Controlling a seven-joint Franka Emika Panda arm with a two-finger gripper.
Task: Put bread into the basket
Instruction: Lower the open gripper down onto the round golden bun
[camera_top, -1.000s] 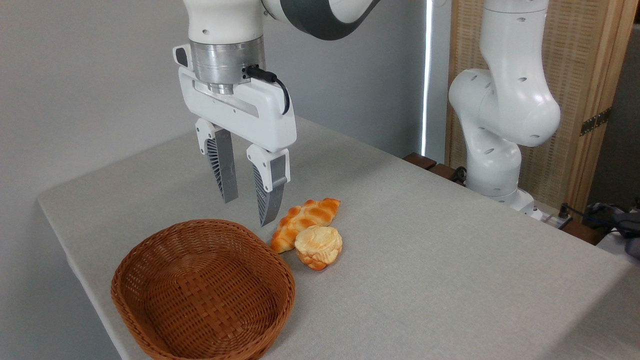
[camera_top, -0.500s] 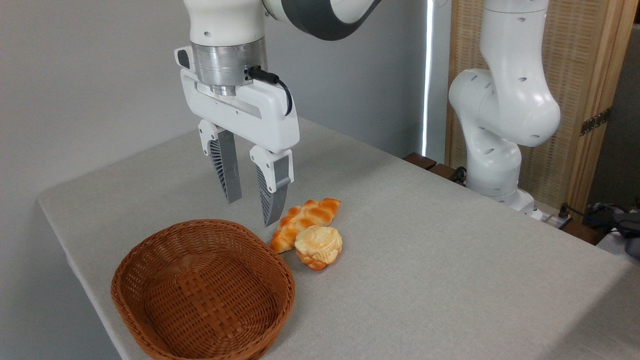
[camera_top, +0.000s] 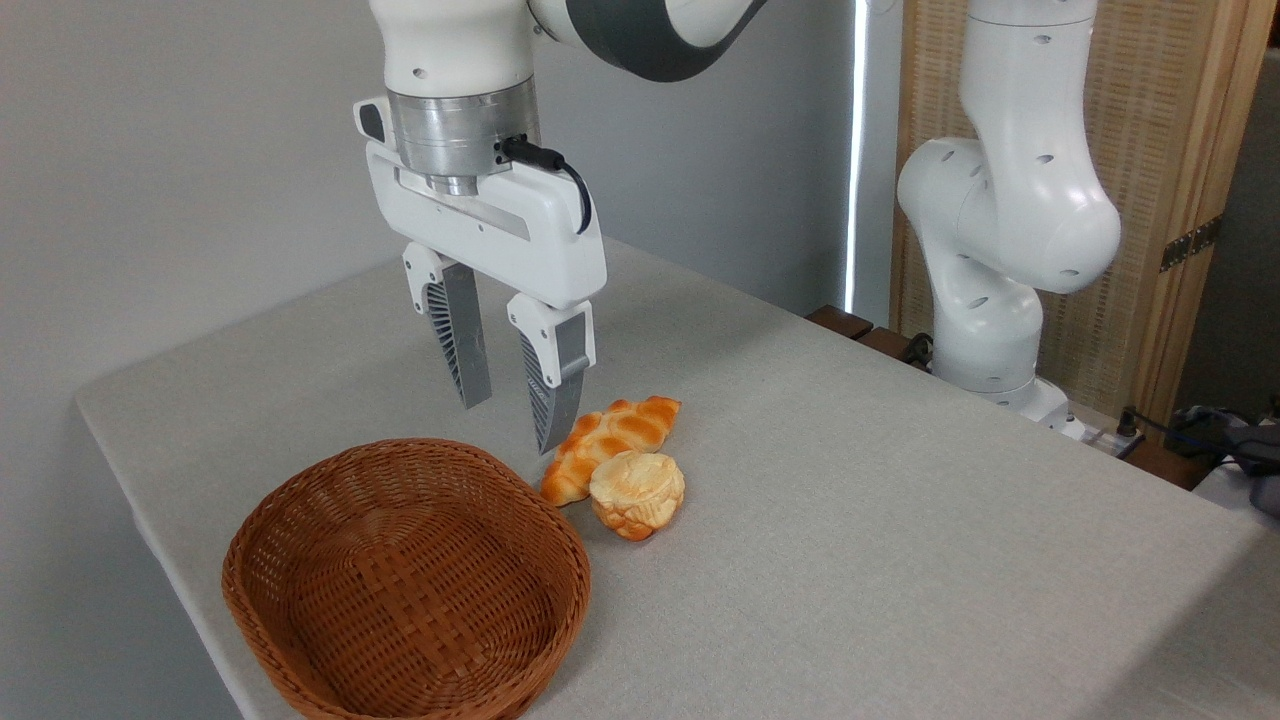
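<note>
Approach step: the empty gripper (camera_top: 512, 425), jaws fully open, hangs left of the small cream-topped knobbly bun (camera_top: 637, 493); next, centre over it, descend; reddish-brown oval wicker basket (camera_top: 300, 620) waits empty.

The bread (camera_top: 637, 492) lies on the table (camera_top: 900, 520) just right of the basket (camera_top: 405, 585); the braided loaf (camera_top: 610, 440) touches the bread from behind.

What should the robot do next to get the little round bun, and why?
Probably slide right and toward the camera until it is over the bun. The gripper hangs open and empty, up and left of it, near the braided loaf. The basket holds nothing.
</note>
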